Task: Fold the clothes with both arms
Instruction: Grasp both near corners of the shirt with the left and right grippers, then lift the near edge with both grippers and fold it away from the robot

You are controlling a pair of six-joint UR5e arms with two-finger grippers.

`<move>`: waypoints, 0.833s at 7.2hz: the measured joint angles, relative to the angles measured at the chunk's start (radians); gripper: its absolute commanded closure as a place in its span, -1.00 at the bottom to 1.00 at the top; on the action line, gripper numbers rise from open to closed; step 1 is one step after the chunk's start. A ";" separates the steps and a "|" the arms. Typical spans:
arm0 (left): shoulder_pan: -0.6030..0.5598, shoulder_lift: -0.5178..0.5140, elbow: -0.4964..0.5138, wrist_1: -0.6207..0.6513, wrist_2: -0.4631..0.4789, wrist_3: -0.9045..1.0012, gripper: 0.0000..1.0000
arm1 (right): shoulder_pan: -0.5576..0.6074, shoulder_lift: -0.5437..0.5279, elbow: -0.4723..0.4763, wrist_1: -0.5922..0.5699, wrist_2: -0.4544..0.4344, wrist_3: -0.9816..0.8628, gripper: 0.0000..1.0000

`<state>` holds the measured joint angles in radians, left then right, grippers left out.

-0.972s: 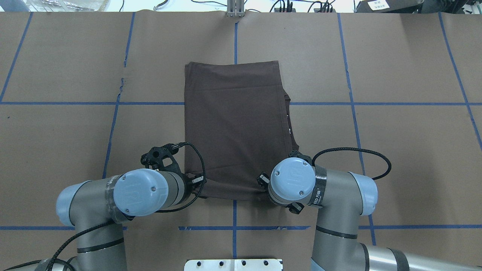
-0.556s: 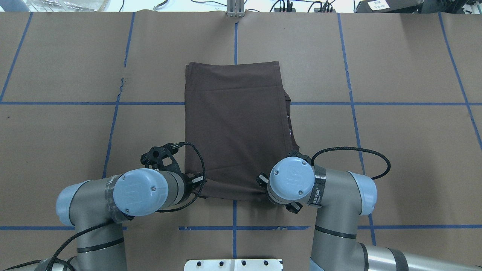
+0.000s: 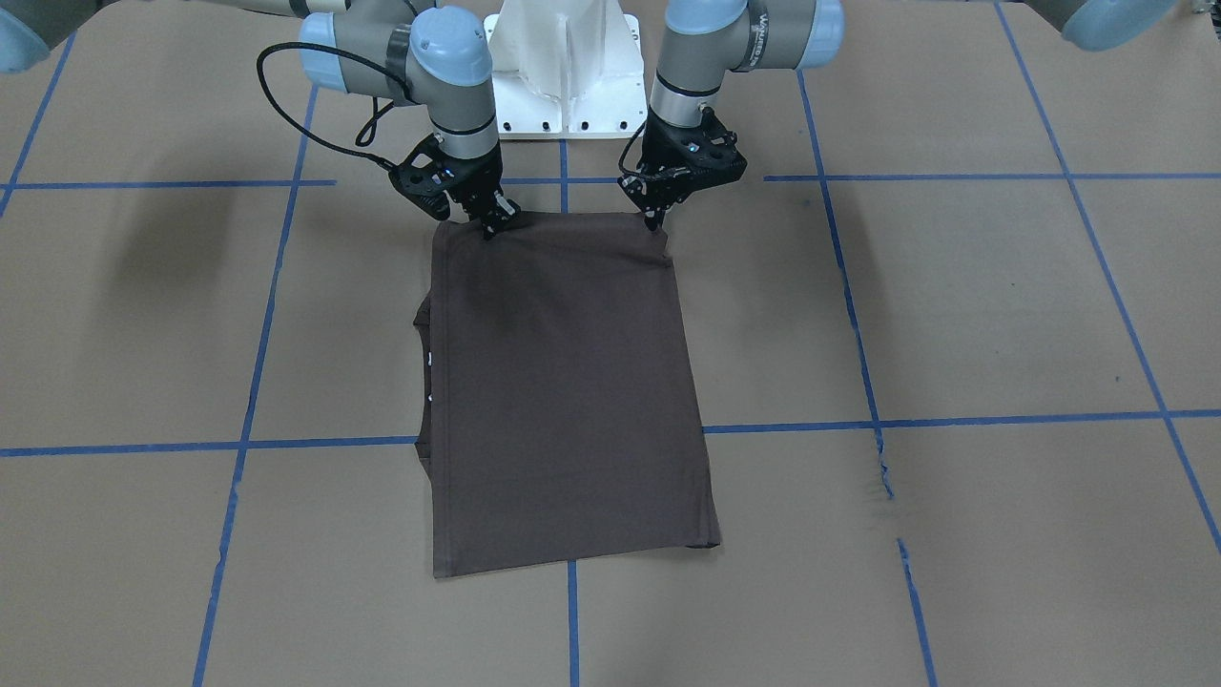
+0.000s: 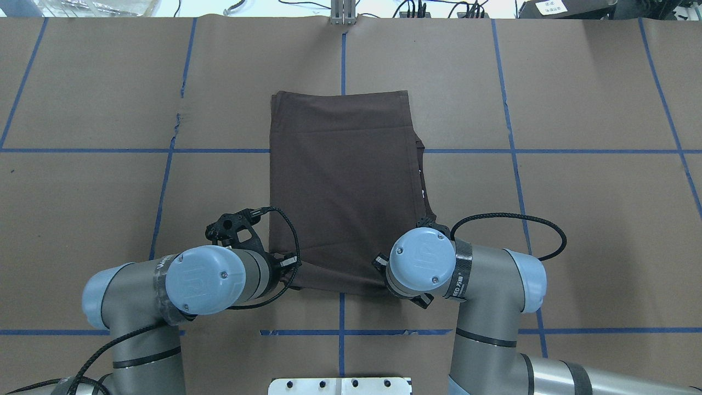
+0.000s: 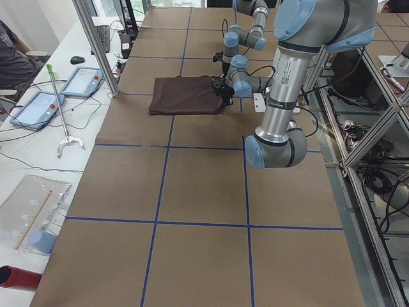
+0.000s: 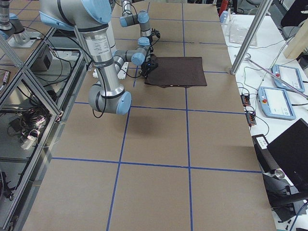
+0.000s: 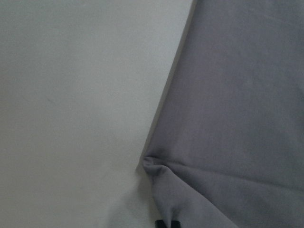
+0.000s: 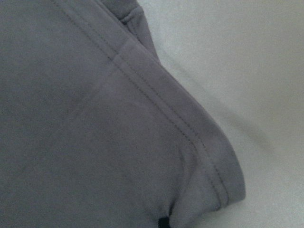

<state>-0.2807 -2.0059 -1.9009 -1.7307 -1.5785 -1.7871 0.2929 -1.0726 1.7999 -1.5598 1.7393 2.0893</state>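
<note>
Shifting slightly inward over the past second, the right gripper (image 3: 491, 226) has tugged the near edge of the dark brown T-shirt (image 4: 343, 186) a touch off its line, while the left gripper (image 3: 656, 224) has kept its place. Both pairs of fingers are pinched closed on that edge's two corners. Already a narrow rectangle, the garment lies mid-way across the paper-covered table (image 4: 548, 109); a lengthwise fold away from the robot appears to be starting.

Bright, even light leaves faint soft shadows; both wrist views look blurred and grey.
</note>
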 measured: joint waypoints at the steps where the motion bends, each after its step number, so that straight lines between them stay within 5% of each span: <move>1: 0.000 0.000 -0.002 0.000 0.000 0.000 1.00 | 0.000 0.000 0.004 0.001 -0.002 0.000 1.00; 6: 0.034 0.016 -0.102 0.075 -0.001 -0.002 1.00 | -0.002 -0.051 0.140 0.003 0.006 -0.013 1.00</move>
<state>-0.2466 -1.9903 -2.0031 -1.6553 -1.5790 -1.7894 0.2905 -1.1234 1.9403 -1.5565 1.7453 2.0765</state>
